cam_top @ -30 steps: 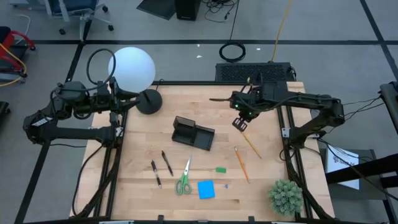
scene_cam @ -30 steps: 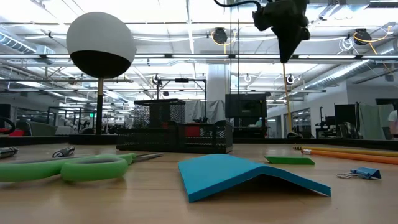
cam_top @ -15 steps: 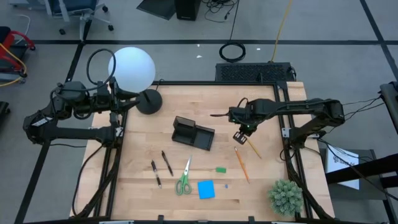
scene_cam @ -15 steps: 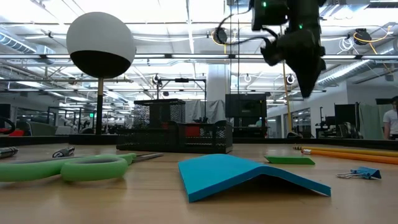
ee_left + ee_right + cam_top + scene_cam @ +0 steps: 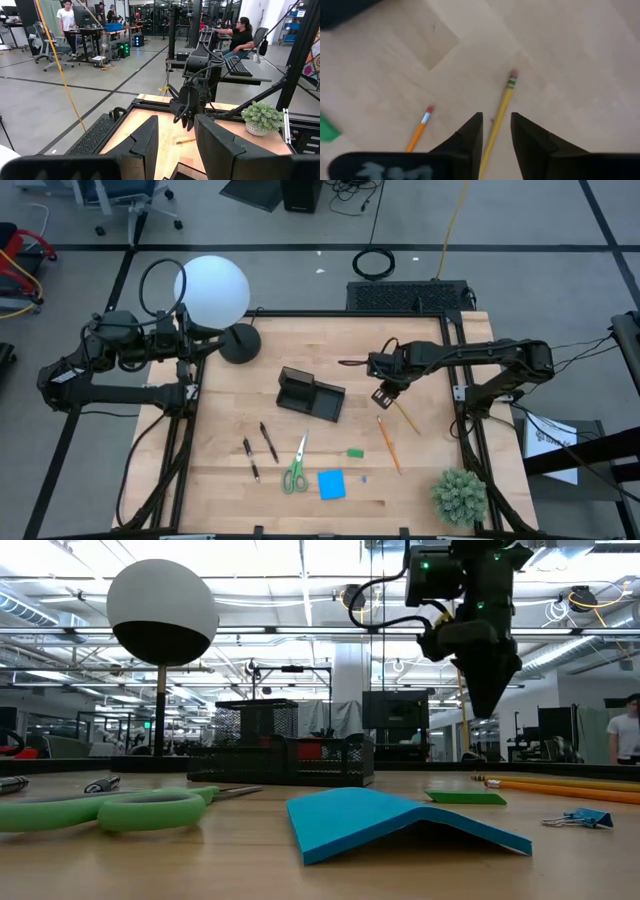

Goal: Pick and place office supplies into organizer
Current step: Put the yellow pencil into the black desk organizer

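Note:
My right gripper (image 5: 384, 394) points down, open, a little above the table, over the eraser end of the wooden pencil (image 5: 501, 112); in the right wrist view the pencil runs into the gap between the fingers. An orange pencil (image 5: 388, 444) lies beside it. The black organizer (image 5: 311, 395) stands mid-table. Two dark pens (image 5: 259, 450), green-handled scissors (image 5: 296, 465), a blue sticky pad (image 5: 331, 484) and a green eraser (image 5: 354, 452) lie flat near the front. My left gripper (image 5: 176, 145) waits open, level, at the far left.
A lamp with a round black base (image 5: 240, 342) and a white globe (image 5: 212, 290) stands at the far left. A potted plant (image 5: 459, 496) sits at the near right corner. A small binder clip (image 5: 580, 819) lies near the blue pad.
My right gripper has come down from well above the table toward the wooden pencil, most of the way in the first half second, still pointing down. Nothing on the table has moved.

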